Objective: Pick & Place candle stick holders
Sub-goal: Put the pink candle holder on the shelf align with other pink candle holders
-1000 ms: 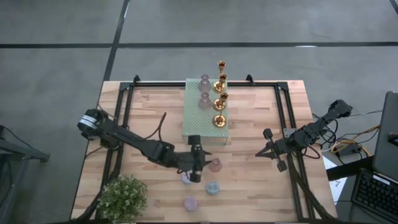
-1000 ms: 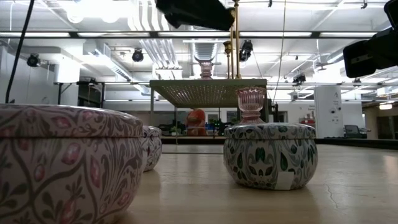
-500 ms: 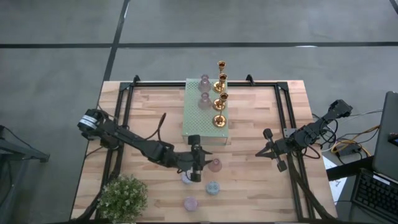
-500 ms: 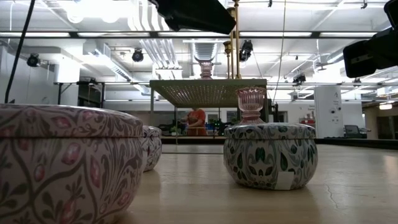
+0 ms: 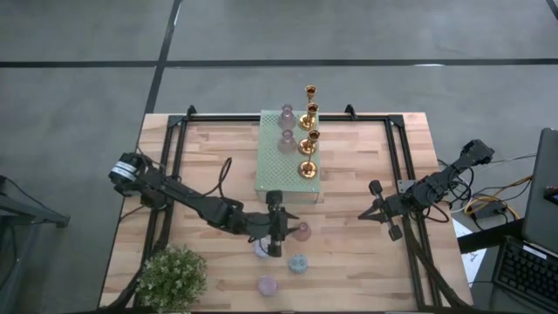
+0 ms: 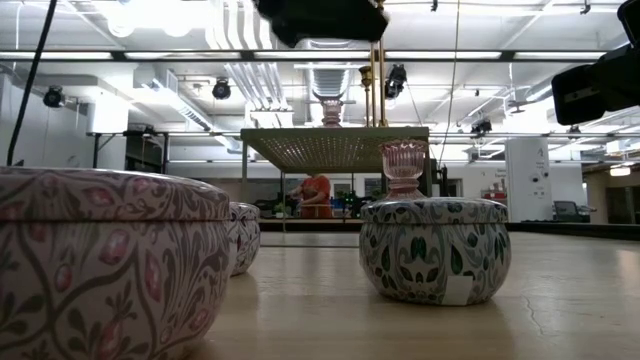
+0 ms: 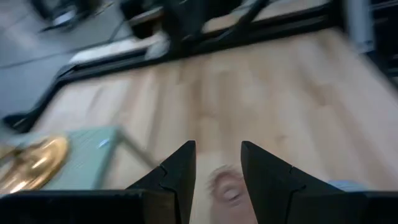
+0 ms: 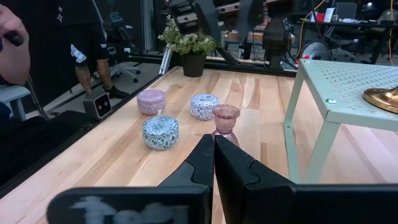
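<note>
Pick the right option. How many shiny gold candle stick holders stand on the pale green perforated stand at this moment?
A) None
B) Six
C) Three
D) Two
C: the high view shows three gold candle stick holders in a row along one side of the green perforated stand, beside two pinkish holders.

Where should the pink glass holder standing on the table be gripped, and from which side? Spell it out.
Probably at the narrow waist of the pink glass holder, between its cup and its flared base, fingers level. It stands upright, and the wider cup above should stop slipping. Come from the bare tabletop side facing the right gripper; patterned tins crowd the other side.
</note>
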